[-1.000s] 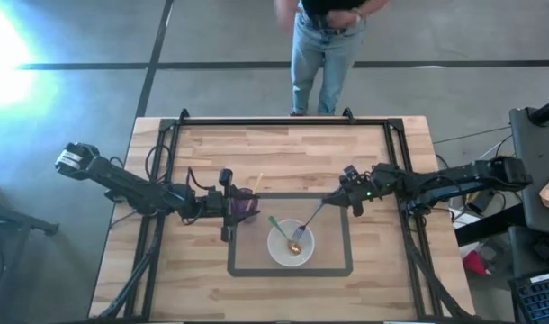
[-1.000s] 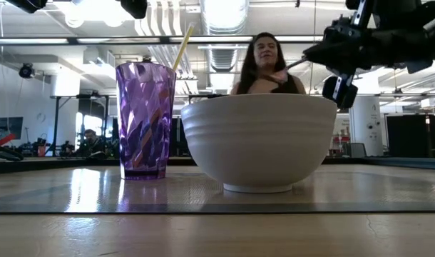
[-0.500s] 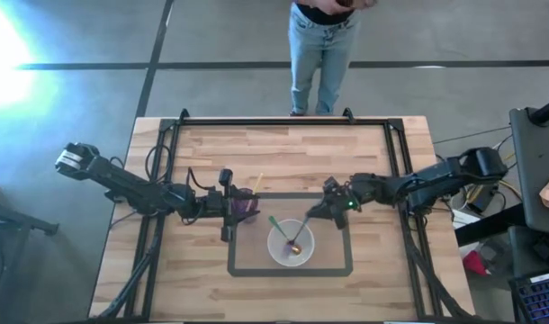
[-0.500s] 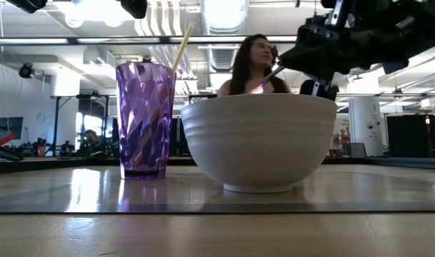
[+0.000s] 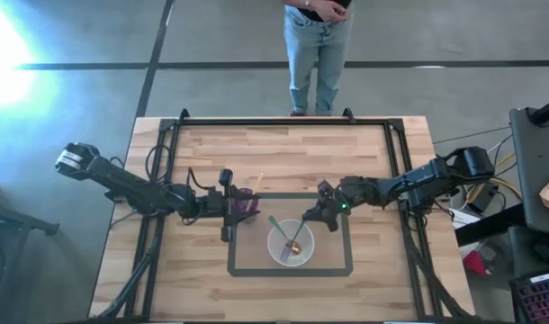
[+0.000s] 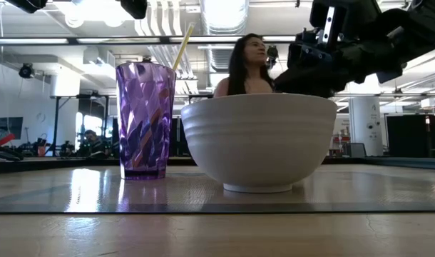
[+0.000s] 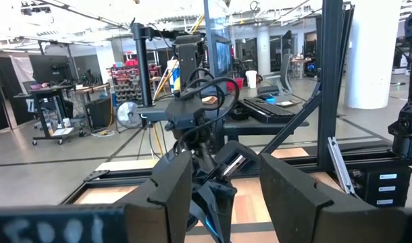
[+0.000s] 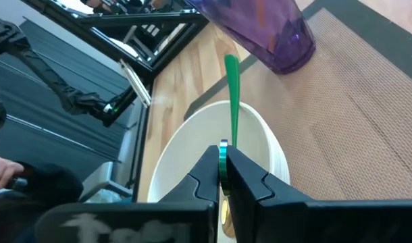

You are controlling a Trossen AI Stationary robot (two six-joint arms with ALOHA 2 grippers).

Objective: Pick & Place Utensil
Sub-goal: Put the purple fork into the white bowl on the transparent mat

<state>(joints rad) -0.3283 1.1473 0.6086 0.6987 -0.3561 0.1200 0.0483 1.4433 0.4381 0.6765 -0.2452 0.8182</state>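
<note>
The right tool (image 5: 321,214) is hanging over the white bowl's (image 5: 303,249) rim on the side facing the right arm, its fingers (image 8: 207,177) pinched together on the handle end of a silver fork (image 5: 292,243). The fork is slanting down into the bowl, its long axis running from the tool toward the bowl's middle, tines lowest and pointing away from the right arm. A green utensil (image 8: 232,94) is also leaning in the bowl, its handle pointing out toward the purple cup (image 6: 144,120). The cup is standing upright just beside the bowl on the wooden surface (image 5: 373,279), with a yellow straw (image 6: 183,44) in it. The left tool (image 5: 226,203) is waiting high above the cup, fingers (image 7: 291,196) spread apart. A person (image 5: 314,45) is standing beyond the surface's far edge.
</note>
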